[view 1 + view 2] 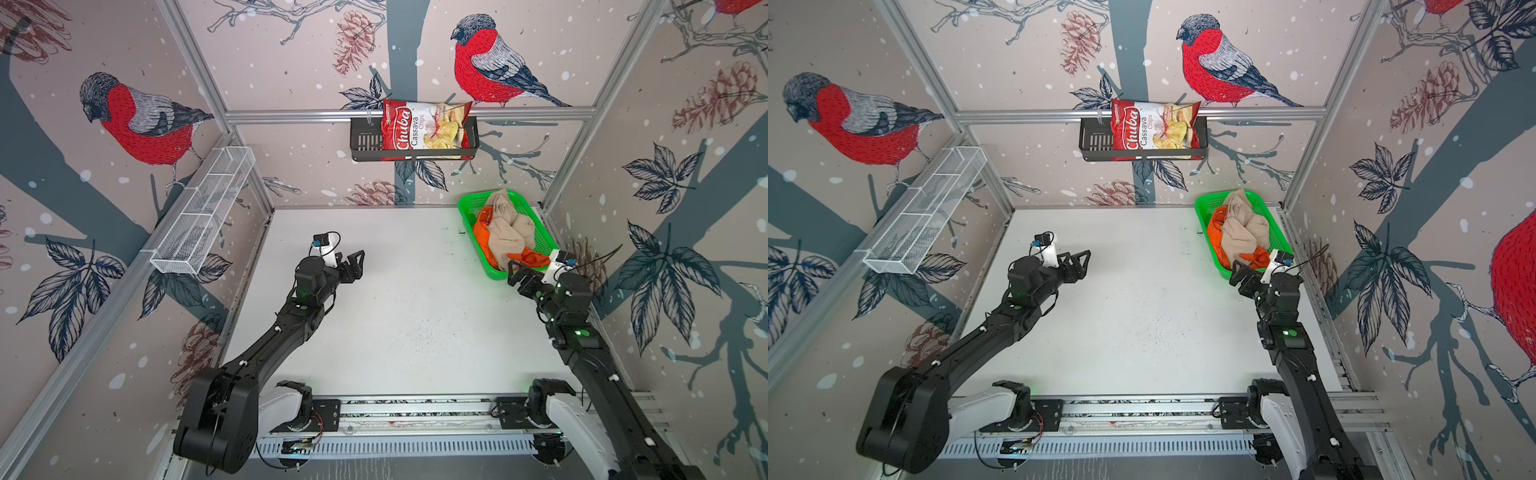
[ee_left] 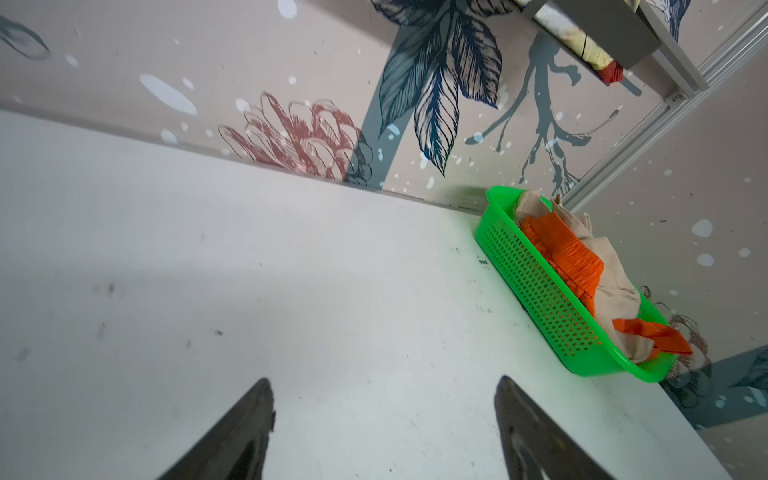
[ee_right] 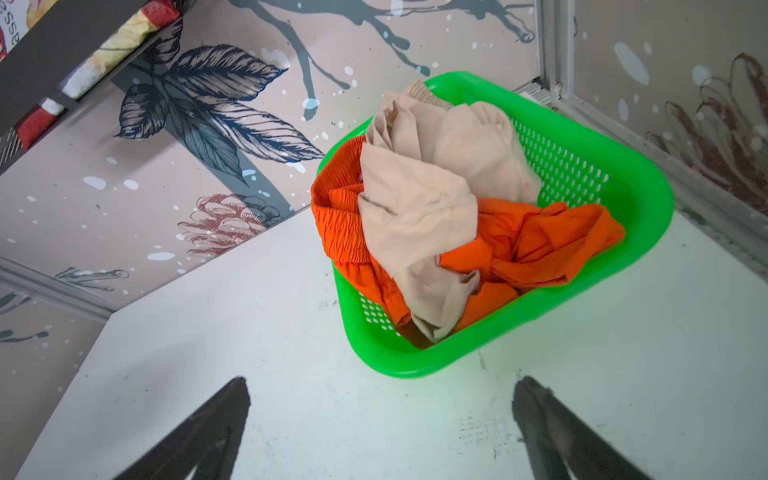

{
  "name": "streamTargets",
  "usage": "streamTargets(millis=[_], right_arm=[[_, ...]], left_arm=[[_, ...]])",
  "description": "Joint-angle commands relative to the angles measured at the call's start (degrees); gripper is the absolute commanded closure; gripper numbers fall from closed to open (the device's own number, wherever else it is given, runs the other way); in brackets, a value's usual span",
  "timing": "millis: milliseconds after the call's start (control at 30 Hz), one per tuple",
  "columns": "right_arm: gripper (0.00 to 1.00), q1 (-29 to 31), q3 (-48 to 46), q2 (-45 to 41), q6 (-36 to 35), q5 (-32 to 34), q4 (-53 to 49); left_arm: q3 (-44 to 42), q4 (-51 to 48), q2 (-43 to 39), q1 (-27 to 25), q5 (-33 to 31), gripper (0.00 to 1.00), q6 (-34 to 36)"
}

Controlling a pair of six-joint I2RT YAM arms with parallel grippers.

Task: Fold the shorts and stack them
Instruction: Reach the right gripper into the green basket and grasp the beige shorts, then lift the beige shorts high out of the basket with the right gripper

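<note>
Shorts (image 3: 415, 199) bundled in green basket (image 3: 644, 187) — left pincer (image 2: 384, 379), right pincer (image 3: 382, 379) both wide (empty).

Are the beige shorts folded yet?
Not folded: the beige shorts lie crumpled on the orange shorts inside the green basket.
</note>
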Motion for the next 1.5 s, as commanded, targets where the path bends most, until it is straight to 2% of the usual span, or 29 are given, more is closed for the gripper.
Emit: streamTargets(millis=[0, 267, 467, 700, 867, 900, 967, 1133, 1233, 1467], right_arm=[[0.0, -0.1, 5.0, 4.5, -0.1, 2.0, -3.0], [0.0, 0.1, 19.8, 25.3, -4.8, 2.8, -3.6], [0.01, -1.2, 34.6, 43.2, -6.7, 9.5, -7.4], [0.01, -2.7, 47.8, 59.7, -6.0, 0.4, -7.5], [0.02, -2.6, 52.7, 66.9, -5.2, -5.8, -6.0], [0.07, -2.6, 53.4, 67.8, -5.0, -6.3, -6.2], [0.34, -2.7, 55.1, 69.4, -5.0, -7.7, -7.2], [0.78, -3.2, 54.0, 65.9, -4.4, -10.9, -5.7], [0.89, -3.3, 52.9, 61.1, -4.4, -11.0, -3.8], [0.96, -4.2, 59.0, 54.3, -4.7, -12.3, -3.9]], left_arm=[[0.4, -1.3, 1.5, -0.2, 3.7, 0.18, -3.3], [1.1, -1.1, 4.0, -0.5, 4.3, 0.18, -4.1], [2.3, -1.3, 6.1, -0.5, 4.6, 0.18, -3.7], [3.1, -0.3, 9.3, -0.5, 5.3, 0.18, -4.2], [3.8, 0.3, 11.2, -0.5, 6.1, 0.19, -4.7], [3.8, 0.4, 11.4, -0.5, 6.2, 0.19, -4.6], [4.2, 0.3, 11.8, -0.5, 6.3, 0.19, -4.5], [5.1, -1.0, 11.5, -0.5, 5.8, 0.19, -3.7], [5.2, -1.5, 10.6, -0.5, 5.4, 0.19, -3.4], [4.8, -1.8, 8.7, -0.5, 4.4, 0.19, -3.4]])
